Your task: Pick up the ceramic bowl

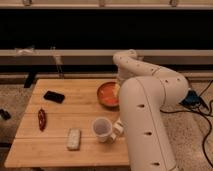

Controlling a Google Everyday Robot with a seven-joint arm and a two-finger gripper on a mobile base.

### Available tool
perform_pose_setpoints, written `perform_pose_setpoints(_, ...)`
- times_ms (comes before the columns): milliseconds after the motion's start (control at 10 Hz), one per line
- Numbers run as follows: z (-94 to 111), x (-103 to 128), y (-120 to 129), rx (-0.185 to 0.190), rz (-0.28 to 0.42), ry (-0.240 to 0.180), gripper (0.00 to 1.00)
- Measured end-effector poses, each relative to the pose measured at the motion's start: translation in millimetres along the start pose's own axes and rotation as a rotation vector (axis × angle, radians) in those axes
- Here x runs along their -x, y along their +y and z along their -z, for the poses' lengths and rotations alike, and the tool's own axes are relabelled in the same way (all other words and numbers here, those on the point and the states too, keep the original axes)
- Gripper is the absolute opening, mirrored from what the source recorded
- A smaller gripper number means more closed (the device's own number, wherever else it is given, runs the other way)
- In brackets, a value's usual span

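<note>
The ceramic bowl is round, shallow and orange-red, and sits on the wooden table at its far right side. My white arm rises from the lower right, bends above the table's back edge and comes down toward the bowl. The gripper is at the bowl's right rim, partly merged with the arm's outline. The arm hides the bowl's right edge.
A small white cup stands near the front, close to the arm. A black phone, a dark red object and a pale rectangular packet lie to the left. Cables and a blue object lie on the floor at right.
</note>
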Motion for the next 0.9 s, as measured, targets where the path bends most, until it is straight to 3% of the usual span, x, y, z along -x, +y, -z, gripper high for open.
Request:
perform_pose_setpoints(600,-33,-11,-2,0.060,0.004,0.046,0.76)
perform_pose_setpoints(900,-33,-7,4,0.102,0.038,0.044,0.49)
